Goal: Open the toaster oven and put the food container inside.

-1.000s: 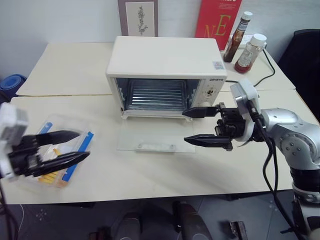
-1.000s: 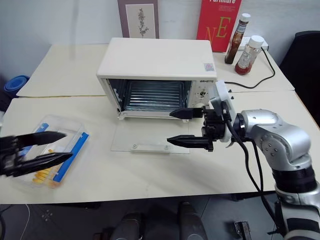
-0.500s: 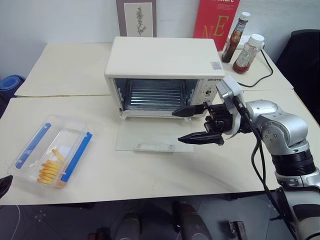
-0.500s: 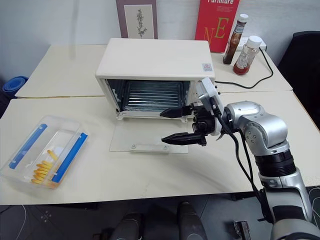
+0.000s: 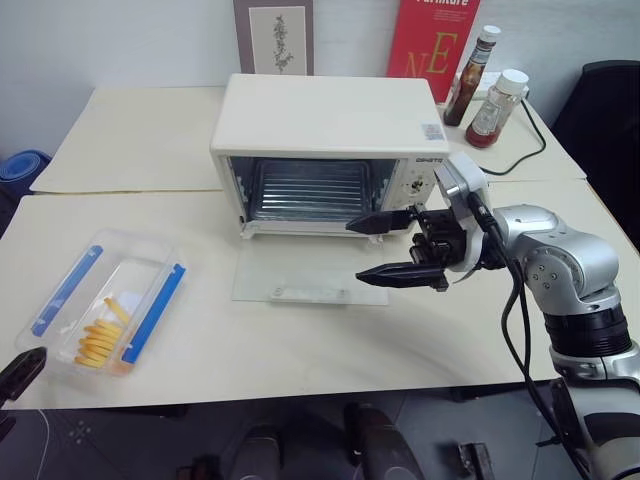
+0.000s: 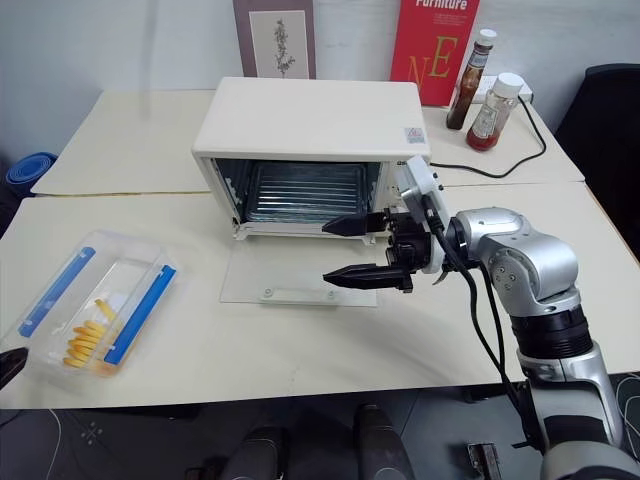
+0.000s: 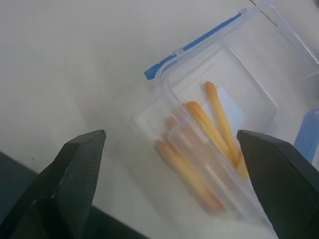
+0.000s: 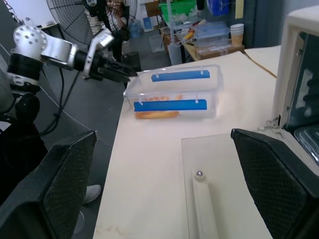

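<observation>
A: Where is the toaster oven [image 5: 325, 150]?

B: It stands at the middle of the table [image 5: 300, 350], toward twelve o'clock. Its glass door [image 5: 310, 272] lies dropped flat on the tabletop in front of it, and the wire rack [image 5: 310, 190] shows inside.

A: And the food container [image 5: 100, 312]?

B: At about eight o'clock from the oven, near the table's front edge. It is clear with blue strips along its long sides, and yellow sticks lie at its near end.

A: The grippers?

B: The right gripper [image 5: 385, 248] hovers over the door's right end, at four o'clock from the oven's opening, fingers spread wide and holding nothing. The left gripper [image 7: 169, 164] sits just off the container's near end, fingers spread, apart from the box.
</observation>
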Controlling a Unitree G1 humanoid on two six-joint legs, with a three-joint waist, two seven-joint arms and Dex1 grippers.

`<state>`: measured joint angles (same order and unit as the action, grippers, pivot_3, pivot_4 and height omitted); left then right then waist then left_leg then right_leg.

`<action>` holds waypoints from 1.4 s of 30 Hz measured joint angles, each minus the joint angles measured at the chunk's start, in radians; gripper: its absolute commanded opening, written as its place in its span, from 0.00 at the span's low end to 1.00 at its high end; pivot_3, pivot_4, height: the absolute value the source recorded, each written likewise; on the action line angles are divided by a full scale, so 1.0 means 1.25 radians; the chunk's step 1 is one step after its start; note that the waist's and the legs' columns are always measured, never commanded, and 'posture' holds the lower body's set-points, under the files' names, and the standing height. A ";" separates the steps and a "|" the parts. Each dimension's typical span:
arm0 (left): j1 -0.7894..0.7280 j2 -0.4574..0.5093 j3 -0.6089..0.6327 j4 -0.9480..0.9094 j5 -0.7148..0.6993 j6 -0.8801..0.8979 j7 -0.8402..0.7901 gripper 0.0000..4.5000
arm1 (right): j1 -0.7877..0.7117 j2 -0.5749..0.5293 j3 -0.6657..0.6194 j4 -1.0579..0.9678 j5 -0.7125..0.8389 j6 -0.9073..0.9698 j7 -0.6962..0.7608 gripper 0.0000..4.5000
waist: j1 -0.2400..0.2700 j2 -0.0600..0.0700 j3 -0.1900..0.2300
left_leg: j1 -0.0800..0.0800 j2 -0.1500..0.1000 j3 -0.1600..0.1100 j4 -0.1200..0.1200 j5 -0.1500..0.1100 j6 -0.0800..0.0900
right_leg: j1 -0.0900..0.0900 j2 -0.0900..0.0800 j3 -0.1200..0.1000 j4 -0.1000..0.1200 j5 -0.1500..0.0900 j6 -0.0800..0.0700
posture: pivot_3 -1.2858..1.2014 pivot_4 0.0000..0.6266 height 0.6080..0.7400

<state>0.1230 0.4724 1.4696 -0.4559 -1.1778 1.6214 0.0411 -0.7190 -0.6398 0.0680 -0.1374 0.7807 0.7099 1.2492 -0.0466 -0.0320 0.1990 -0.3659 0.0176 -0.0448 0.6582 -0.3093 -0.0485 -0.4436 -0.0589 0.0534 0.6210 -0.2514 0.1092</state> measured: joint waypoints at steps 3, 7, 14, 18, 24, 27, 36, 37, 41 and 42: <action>-0.022 0.005 -0.040 0.040 -0.142 -0.018 0.154 0.99 | 0.023 0.000 -0.011 -0.021 0.013 0.013 -0.016 1.00 | 0.007 -0.001 -0.001 | 0.000 0.000 0.000 0.000 0.000 -0.001 | 0.000 -0.001 0.000 0.000 0.000 0.000 | 0.52 0.24 1.00; 0.187 0.034 -0.239 0.068 -0.487 -0.240 0.476 0.99 | 0.051 -0.001 -0.035 -0.044 0.019 0.024 -0.038 1.00 | 0.005 -0.001 -0.001 | 0.002 0.005 -0.001 -0.001 -0.004 -0.006 | -0.001 -0.004 0.005 -0.002 0.000 0.000 | 0.52 0.24 1.00; 0.224 0.093 -0.437 0.058 -0.636 -0.525 0.717 0.86 | 0.072 0.001 -0.046 -0.079 0.030 0.029 -0.077 1.00 | 0.019 0.001 -0.001 | 0.011 0.004 0.004 -0.002 -0.002 -0.006 | 0.011 0.004 0.002 -0.003 -0.008 -0.015 | 0.52 0.24 1.00; 0.176 0.135 -0.480 0.102 -0.634 -0.569 0.749 0.58 | 0.087 0.000 -0.061 -0.092 0.035 0.029 -0.093 1.00 | 0.018 0.001 -0.001 | 0.012 0.006 0.004 -0.001 -0.002 -0.006 | 0.013 0.007 0.003 -0.008 -0.008 -0.015 | 0.52 0.24 1.00; 0.100 0.217 -0.505 0.193 -0.635 -0.562 0.764 0.17 | 0.103 -0.005 -0.064 -0.114 0.045 0.029 -0.104 1.00 | 0.017 0.001 -0.001 | 0.011 0.007 0.004 -0.004 -0.003 -0.006 | 0.012 0.009 0.003 -0.008 -0.007 -0.014 | 0.52 0.24 1.00; 0.102 0.264 -0.511 0.240 -0.637 -0.530 0.758 0.01 | 0.120 -0.022 -0.072 -0.126 0.050 0.029 -0.102 1.00 | 0.017 0.001 -0.001 | 0.012 0.007 0.004 -0.006 -0.003 -0.006 | 0.012 0.009 0.003 -0.008 -0.007 -0.013 | 0.52 0.24 1.00; -0.023 0.634 -0.671 0.462 -0.587 -0.305 0.452 0.00 | 0.142 -0.083 -0.094 -0.149 0.051 0.027 -0.071 1.00 | 0.016 0.000 0.000 | 0.011 0.009 0.005 -0.008 -0.002 -0.007 | 0.010 0.011 0.002 -0.011 -0.010 -0.019 | 0.52 0.24 1.00; -0.040 0.653 -0.686 0.471 -0.578 -0.292 0.425 0.00 | 0.145 -0.086 -0.096 -0.150 0.053 0.029 -0.069 1.00 | 0.015 0.001 0.000 | 0.011 0.009 0.006 -0.008 -0.002 -0.007 | 0.010 0.011 0.002 -0.011 -0.010 -0.019 | 0.52 0.24 1.00; -0.182 0.721 -0.825 0.477 -0.562 -0.233 0.327 0.00 | 0.181 -0.115 -0.138 -0.161 0.068 0.044 -0.080 1.00 | 0.015 0.001 0.000 | 0.009 0.009 0.007 -0.009 -0.004 -0.009 | 0.006 0.010 0.003 -0.009 -0.009 -0.018 | 0.52 0.24 1.00; -0.245 0.731 -0.877 0.469 -0.562 -0.222 0.304 0.00 | 0.193 -0.117 -0.149 -0.166 0.066 0.043 -0.091 1.00 | 0.016 0.000 0.000 | 0.008 0.009 0.006 -0.009 -0.004 -0.009 | 0.004 0.011 0.002 -0.009 -0.006 -0.012 | 0.52 0.24 1.00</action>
<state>-0.1829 1.3865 0.3729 0.1307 -1.8806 1.3438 0.4206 -0.4782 -0.7855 -0.1189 -0.3448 0.8629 0.7631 1.1354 -0.0263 -0.0315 0.1990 -0.3564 0.0289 -0.0367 0.6467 -0.3142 -0.0596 -0.4383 -0.0457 0.0565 0.6103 -0.2587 0.0944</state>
